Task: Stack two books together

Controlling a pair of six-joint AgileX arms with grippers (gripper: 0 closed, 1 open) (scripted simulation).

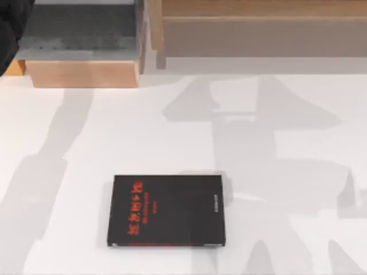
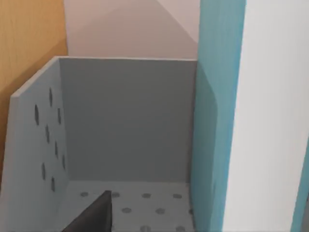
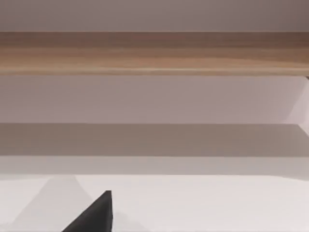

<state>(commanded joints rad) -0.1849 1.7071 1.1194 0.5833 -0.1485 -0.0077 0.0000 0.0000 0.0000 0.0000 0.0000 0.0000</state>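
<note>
Black book [image 1: 167,211] flat on worktop [image 1: 275,172]; teal book [image 2: 217,121] upright inside grey bin [image 2: 125,121]. Tool states: cannot tell. Risk: teal book snagging bin wall on extraction.

You have the book with cover lettering [image 1: 167,211] lying flat on the table [image 1: 287,172], near its front edge and a little left of centre. Behind it, at the back left, sits a perforated bin [image 2: 120,125]; the thicker book [image 2: 217,121] stands upright inside, against one wall.
</note>
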